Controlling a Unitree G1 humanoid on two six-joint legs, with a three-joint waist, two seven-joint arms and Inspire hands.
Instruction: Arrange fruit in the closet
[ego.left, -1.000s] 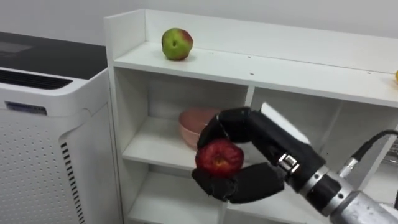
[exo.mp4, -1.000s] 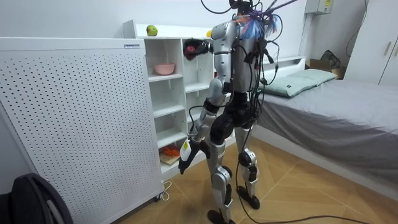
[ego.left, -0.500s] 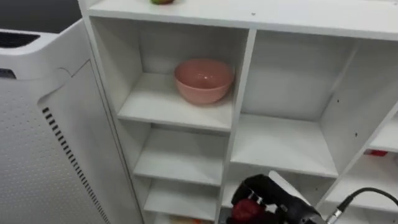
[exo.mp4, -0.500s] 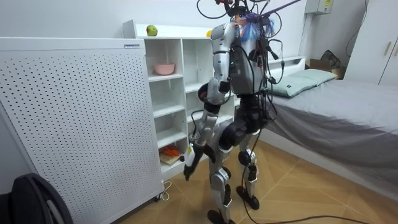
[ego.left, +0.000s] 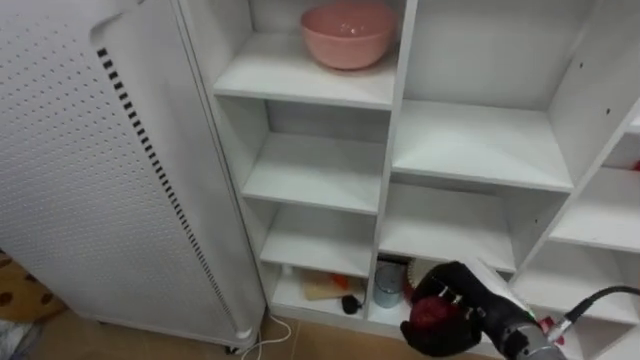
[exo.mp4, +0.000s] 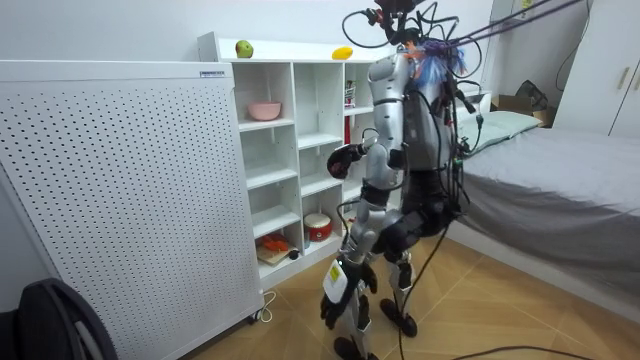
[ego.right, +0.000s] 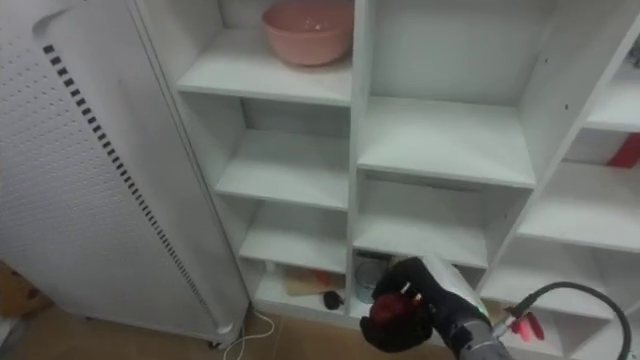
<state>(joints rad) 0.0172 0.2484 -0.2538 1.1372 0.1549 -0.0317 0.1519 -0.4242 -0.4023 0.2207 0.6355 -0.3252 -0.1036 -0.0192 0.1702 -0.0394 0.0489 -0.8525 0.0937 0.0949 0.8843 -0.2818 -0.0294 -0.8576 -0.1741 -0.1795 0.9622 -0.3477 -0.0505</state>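
My right hand (ego.left: 466, 292) is shut on a red apple (ego.left: 431, 316), low in front of the white closet's (ego.left: 392, 95) bottom shelves; the room view shows it at waist height (exo.mp4: 342, 160). A pink bowl (ego.left: 348, 32) sits on an upper shelf of the left column. On the closet top lie a green-red apple (exo.mp4: 243, 48) and a yellow fruit (exo.mp4: 342, 53). My left hand (exo.mp4: 334, 296) hangs by my thigh. I stand bent a little, facing the closet.
A tall white perforated panel (ego.left: 90, 170) stands against the closet's left side. The bottom shelf holds a glass jar (ego.left: 387, 285), a flat board (ego.left: 322, 286) and a red drum (exo.mp4: 318, 226). A bed (exo.mp4: 560, 190) lies behind me.
My right hand has dropped with the red apple from upper-shelf height to waist height. I have moved my hips back from the closet, and the head camera now looks down at the lower shelves.
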